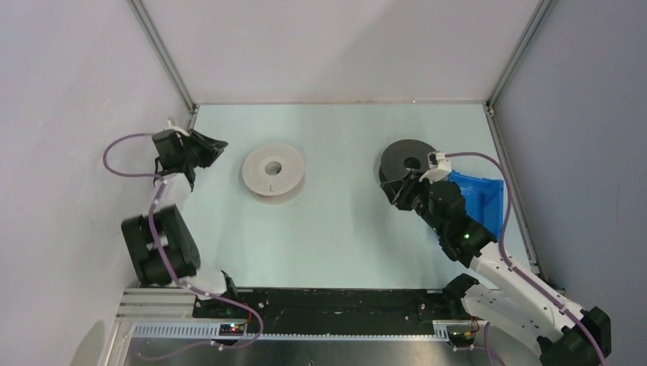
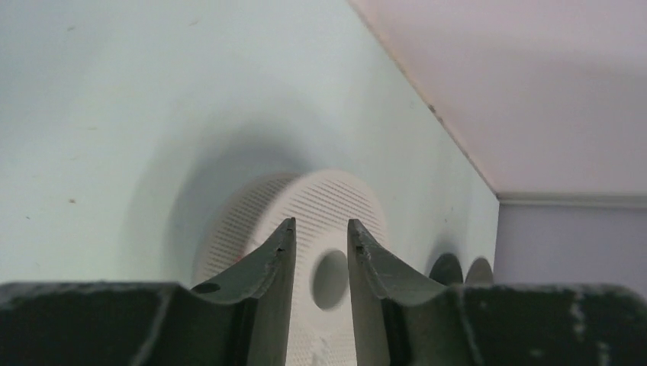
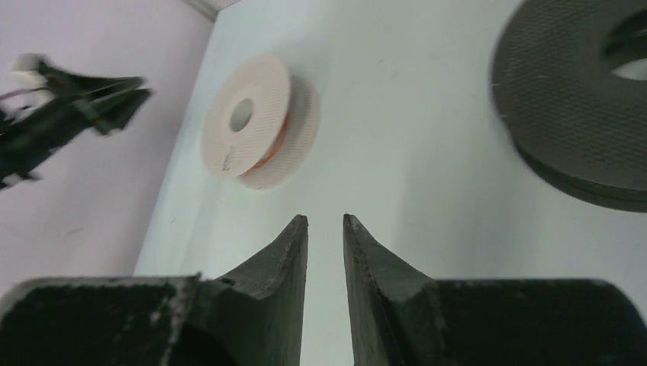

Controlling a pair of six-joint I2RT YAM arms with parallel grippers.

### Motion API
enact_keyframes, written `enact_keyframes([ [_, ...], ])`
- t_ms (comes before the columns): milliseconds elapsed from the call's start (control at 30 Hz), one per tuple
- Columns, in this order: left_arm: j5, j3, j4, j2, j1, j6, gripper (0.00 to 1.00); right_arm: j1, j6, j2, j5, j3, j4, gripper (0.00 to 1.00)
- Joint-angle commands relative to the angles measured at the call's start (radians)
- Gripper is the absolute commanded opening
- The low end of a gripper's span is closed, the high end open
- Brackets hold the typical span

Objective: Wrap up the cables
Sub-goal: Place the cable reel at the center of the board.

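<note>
A white spool (image 1: pixel 273 171) lies flat on the table left of centre. A reddish cable (image 3: pixel 279 142) is wound between its flanges, and a sliver of it (image 2: pixel 243 248) also shows in the left wrist view. A dark grey spool (image 1: pixel 408 160) lies to the right. No blue cable shows. My left gripper (image 1: pixel 220 146) hovers left of the white spool (image 2: pixel 320 229) and points at it; my left gripper (image 2: pixel 320 223) is narrowly open and holds nothing. My right gripper (image 1: pixel 394 191) sits at the dark spool's (image 3: pixel 580 107) near edge. My right gripper (image 3: pixel 326 218) is also slightly open and empty.
A blue bin (image 1: pixel 481 197) stands at the right edge, behind the right arm. Enclosure walls meet the table on the left, back and right. The left arm's gripper (image 3: pixel 76 107) shows at the left of the right wrist view.
</note>
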Motion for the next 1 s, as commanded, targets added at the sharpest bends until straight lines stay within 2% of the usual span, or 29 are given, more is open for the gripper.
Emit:
enact_keyframes([
  [0, -0.074, 0.044, -0.243, -0.286, -0.083, 0.173, 0.36, -0.055, -0.008, -0.078, 0.114, 0.004, -0.16, 0.28],
  [133, -0.082, -0.039, -0.282, -0.512, -0.199, 0.223, 0.44, -0.134, -0.01, -0.124, 0.167, 0.004, -0.291, 0.29],
  [200, -0.101, -0.082, -0.291, -0.602, -0.299, 0.247, 0.49, -0.186, -0.025, -0.136, 0.159, 0.004, -0.337, 0.29],
  [300, -0.08, -0.147, -0.3, -0.679, -0.406, 0.289, 0.55, -0.285, -0.031, -0.147, 0.097, 0.017, -0.391, 0.29],
  [400, -0.024, -0.187, -0.313, -0.729, -0.496, 0.349, 0.64, -0.437, -0.014, -0.16, 0.013, 0.023, -0.441, 0.3],
  [500, -0.013, -0.246, -0.334, -0.769, -0.534, 0.402, 0.73, -0.626, -0.004, -0.158, -0.03, 0.035, -0.484, 0.31],
  [533, -0.014, -0.258, -0.337, -0.788, -0.539, 0.41, 0.89, -0.664, 0.003, -0.151, -0.035, 0.041, -0.496, 0.32],
  [567, -0.019, -0.274, -0.347, -0.802, -0.54, 0.42, 0.94, -0.733, 0.009, -0.129, -0.034, 0.057, -0.516, 0.32],
  [600, -0.022, -0.276, -0.352, -0.806, -0.541, 0.421, 0.98, -0.765, 0.018, -0.113, -0.027, 0.066, -0.524, 0.32],
  [667, -0.004, -0.272, -0.358, -0.807, -0.541, 0.422, 0.99, -0.836, 0.047, -0.047, 0.007, 0.091, -0.544, 0.33],
  [733, -0.003, -0.263, -0.359, -0.799, -0.541, 0.414, 1.0, -0.907, 0.074, 0.053, 0.009, 0.112, -0.525, 0.33],
  [867, 0.025, -0.259, -0.364, -0.767, -0.54, 0.39, 1.0, -0.974, 0.124, 0.185, -0.091, 0.113, -0.33, 0.35],
  [967, 0.042, -0.265, -0.364, -0.759, -0.539, 0.374, 1.0, -0.979, 0.194, 0.273, -0.124, 0.114, -0.158, 0.39],
])
